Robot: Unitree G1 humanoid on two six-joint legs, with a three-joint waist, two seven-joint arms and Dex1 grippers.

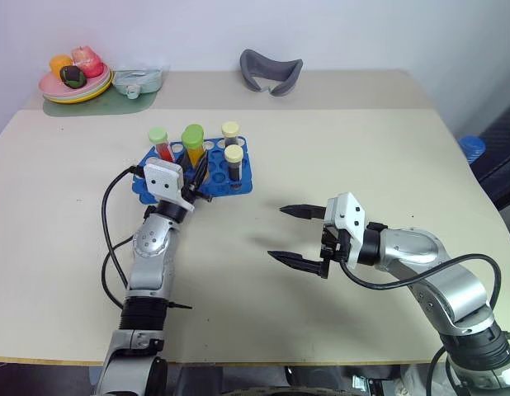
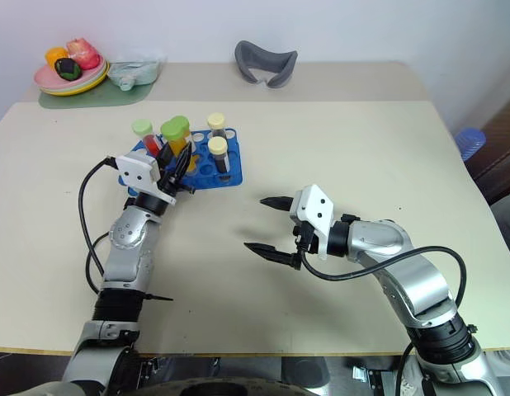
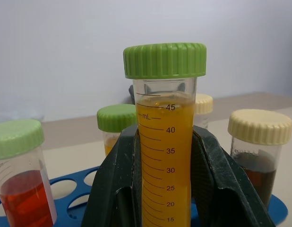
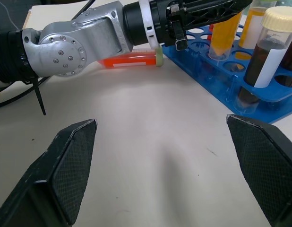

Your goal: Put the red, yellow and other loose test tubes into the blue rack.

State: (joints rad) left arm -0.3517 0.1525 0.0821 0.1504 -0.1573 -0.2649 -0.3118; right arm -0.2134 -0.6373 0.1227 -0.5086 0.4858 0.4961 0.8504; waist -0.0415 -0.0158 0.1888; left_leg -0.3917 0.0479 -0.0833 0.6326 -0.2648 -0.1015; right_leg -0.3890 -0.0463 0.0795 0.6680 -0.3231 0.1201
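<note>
Table [image 1: 337, 157], wide and beige, carries the blue rack [image 1: 238, 183] near its middle. Several capped tubes stand upright in the rack. The left gripper [image 1: 195, 183] is clamped round the yellow tube [image 3: 166, 156], which stands upright over the rack. A red tube [image 4: 132, 60] lies flat on the table beside the rack. The right gripper [image 1: 293, 235] hangs spread wide, grasping nothing.
</note>
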